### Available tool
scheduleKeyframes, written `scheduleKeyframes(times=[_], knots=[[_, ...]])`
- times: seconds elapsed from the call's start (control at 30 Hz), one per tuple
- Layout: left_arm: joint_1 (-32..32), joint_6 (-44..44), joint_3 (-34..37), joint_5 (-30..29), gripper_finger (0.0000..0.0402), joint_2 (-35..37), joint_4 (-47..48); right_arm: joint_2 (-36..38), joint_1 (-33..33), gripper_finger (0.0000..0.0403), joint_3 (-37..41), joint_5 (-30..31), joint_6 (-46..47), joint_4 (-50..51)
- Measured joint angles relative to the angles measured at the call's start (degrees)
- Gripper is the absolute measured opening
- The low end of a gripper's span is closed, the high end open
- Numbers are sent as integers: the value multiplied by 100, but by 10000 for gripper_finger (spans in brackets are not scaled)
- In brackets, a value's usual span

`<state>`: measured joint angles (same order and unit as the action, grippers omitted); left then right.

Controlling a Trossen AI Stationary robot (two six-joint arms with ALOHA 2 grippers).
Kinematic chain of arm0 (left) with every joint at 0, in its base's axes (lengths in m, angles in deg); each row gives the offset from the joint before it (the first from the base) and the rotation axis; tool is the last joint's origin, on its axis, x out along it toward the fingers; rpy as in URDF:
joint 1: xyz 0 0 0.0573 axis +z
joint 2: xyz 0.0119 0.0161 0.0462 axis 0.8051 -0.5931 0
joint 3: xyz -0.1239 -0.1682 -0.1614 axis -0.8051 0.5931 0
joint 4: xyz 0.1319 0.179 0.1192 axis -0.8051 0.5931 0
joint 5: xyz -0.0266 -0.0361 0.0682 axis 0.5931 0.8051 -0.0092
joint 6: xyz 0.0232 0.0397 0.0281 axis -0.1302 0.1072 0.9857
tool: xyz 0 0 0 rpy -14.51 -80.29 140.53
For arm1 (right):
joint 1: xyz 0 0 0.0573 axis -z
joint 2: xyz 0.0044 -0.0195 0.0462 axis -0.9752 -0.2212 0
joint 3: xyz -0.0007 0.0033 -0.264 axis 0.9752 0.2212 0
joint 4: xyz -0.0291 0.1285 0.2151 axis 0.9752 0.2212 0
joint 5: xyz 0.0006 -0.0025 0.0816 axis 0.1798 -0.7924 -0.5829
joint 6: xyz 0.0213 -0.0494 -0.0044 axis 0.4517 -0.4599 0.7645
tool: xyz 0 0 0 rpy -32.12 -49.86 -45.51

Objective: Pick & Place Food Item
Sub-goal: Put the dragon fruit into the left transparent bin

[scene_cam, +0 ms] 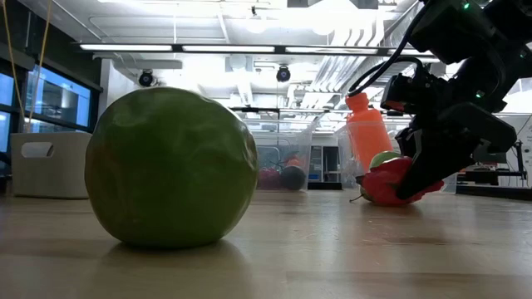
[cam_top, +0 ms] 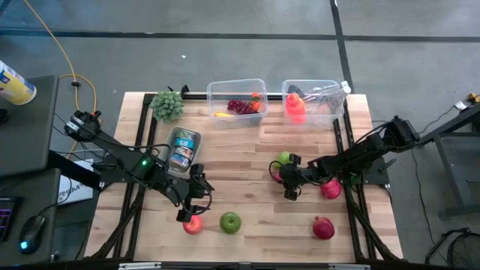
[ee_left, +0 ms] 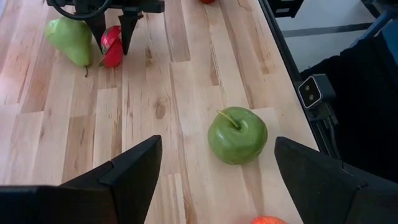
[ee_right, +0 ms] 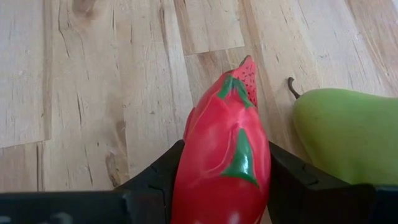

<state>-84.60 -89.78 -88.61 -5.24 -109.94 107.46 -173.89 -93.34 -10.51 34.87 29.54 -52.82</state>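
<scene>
Two tools work over one wooden table (cam_top: 247,161), seen from above. Nearest the front edge, at about 6 o'clock from the table's middle, a green apple (cam_top: 230,221) sits upright on the planks with a small red fruit (cam_top: 193,224) just beside it at its 9 o'clock. The left tool (cam_top: 196,201) hangs above those two, its dark fingers (ee_left: 127,171) spread wide and holding nothing; its wrist camera shows the apple between and beyond them. Farther right along the front, at about 4 o'clock, a dark red pomegranate (cam_top: 323,227) lies by itself.

Toward the middle right, the right tool (cam_top: 286,180) has its fingers closed against both sides of a red fruit with green scales (ee_right: 227,162), which looks like a dragon fruit; it rests low at the table surface in the low view, though contact with the wood cannot be told. A green pear (ee_right: 345,140) lies just beside it, at its 12 o'clock in the overhead view. Another red fruit (cam_top: 331,188) lies under the right arm at 3 o'clock.

On the left, a stack of cans (cam_top: 183,150) lies at 9 o'clock. At the far edge, from 11 to 1 o'clock, stand a green leafy bunch (cam_top: 167,106), a clear bin (cam_top: 237,89) with grapes and other small food, and a second clear bin (cam_top: 330,112) holding an orange bottle (cam_top: 295,107).
</scene>
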Motion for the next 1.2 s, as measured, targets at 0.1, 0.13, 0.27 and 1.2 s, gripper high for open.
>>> scheduleKeyframes(times=[0.1, 0.13, 0.27, 1.2], knots=[[0, -2, 0, -1, 303, 0, 0, -2, -3, 148, 0, -2, 0, -4], [-2, -2, 0, -2, 303, 0, 0, -2, -9, 148, 0, -4, 0, -27], [0, -2, 0, -4, 303, 2, 0, 72, -155, 146, -2, -146, 2, -114], [-1, 4, 0, -13, 303, 2, 9, 234, -100, 140, -1280, -19, -1586, -109]])
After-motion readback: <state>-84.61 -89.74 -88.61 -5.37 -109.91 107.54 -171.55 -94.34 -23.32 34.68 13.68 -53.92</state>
